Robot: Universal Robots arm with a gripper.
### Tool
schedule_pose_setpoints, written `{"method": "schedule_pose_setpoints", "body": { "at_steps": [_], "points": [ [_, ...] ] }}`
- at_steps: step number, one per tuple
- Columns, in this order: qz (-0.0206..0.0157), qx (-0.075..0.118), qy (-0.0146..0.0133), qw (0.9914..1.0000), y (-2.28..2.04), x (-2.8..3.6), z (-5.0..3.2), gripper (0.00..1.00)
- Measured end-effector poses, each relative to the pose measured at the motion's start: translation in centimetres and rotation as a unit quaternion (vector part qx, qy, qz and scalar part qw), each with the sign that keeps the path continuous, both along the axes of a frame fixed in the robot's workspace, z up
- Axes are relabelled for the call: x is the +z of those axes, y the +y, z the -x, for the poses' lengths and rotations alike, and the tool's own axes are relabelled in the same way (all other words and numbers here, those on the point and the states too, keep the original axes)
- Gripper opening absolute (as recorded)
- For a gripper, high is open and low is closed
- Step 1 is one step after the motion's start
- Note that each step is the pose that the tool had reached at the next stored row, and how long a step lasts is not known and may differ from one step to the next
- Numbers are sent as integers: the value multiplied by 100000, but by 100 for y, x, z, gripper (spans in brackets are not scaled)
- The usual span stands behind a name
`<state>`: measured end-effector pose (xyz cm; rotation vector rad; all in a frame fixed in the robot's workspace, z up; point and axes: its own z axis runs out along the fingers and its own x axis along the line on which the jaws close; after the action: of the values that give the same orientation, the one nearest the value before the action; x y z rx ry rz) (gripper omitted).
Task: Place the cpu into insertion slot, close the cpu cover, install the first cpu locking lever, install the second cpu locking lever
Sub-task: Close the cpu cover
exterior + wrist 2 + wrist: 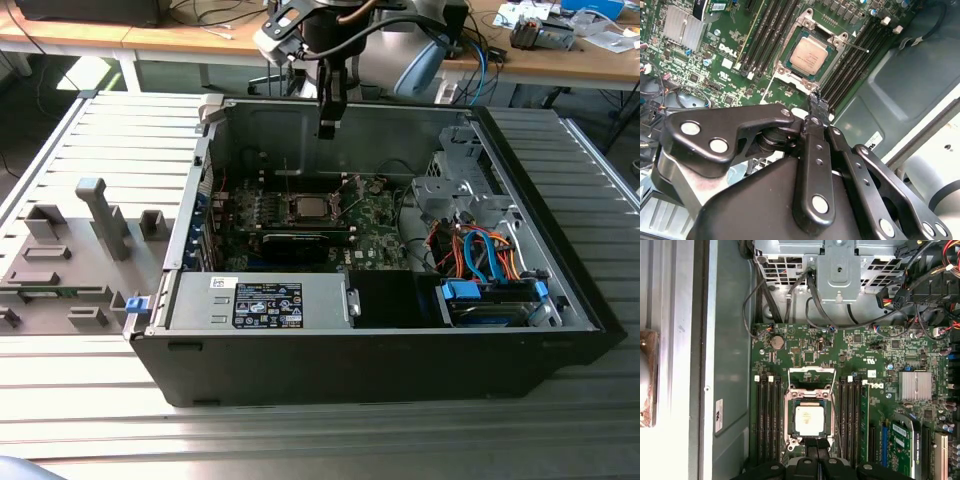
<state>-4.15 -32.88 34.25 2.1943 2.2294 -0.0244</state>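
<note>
Black gripper nearest, pinched shut on nothing, hanging just short of the socket, presumably to work there. Beyond: silver-grey cpu lying flat in the insertion slot, cpu cover seemingly raised open, not trapping it.

Black gripper; just past its tips, pale silver-grey cpu in silvery-rimmed insertion slot, on green circuit board striped with black memory slots.
</note>
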Motion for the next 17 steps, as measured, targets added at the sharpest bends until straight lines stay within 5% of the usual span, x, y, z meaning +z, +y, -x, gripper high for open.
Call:
{"method": "schedule_pose_setpoints", "body": {
  "at_steps": [17],
  "points": [
    [278, -12, -2, 100000, 0, -21, -259, 11]
  ]
}}
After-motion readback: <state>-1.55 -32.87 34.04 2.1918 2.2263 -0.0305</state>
